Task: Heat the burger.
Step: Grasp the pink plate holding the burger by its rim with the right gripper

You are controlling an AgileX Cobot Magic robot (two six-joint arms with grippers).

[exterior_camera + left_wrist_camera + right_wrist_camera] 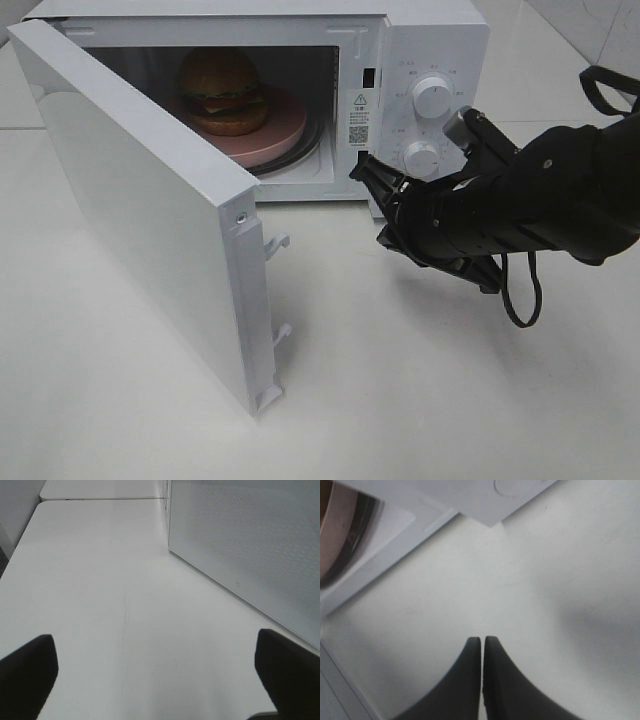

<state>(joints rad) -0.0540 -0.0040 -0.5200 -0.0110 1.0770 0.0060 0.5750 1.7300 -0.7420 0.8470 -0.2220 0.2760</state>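
The burger (pixel 222 92) sits on a pink plate (pixel 283 128) inside the white microwave (pixel 432 30), whose door (pixel 140 205) swings wide open toward the front left. My right gripper (pixel 362 170) is shut with nothing in it, just in front of the microwave's lower right corner, below the control knobs (pixel 431 98). In the right wrist view the shut fingertips (pixel 483 641) hover over the table, with the plate's edge (pixel 337 525) at the picture's corner. My left gripper (pixel 155 667) is open over bare table beside the microwave's open door; it is out of the high view.
The open door juts out over the table's front left. A second knob (pixel 421 158) sits low on the control panel. A black cable (pixel 522 290) hangs under the right arm. White table (pixel 420 380) surrounds the microwave.
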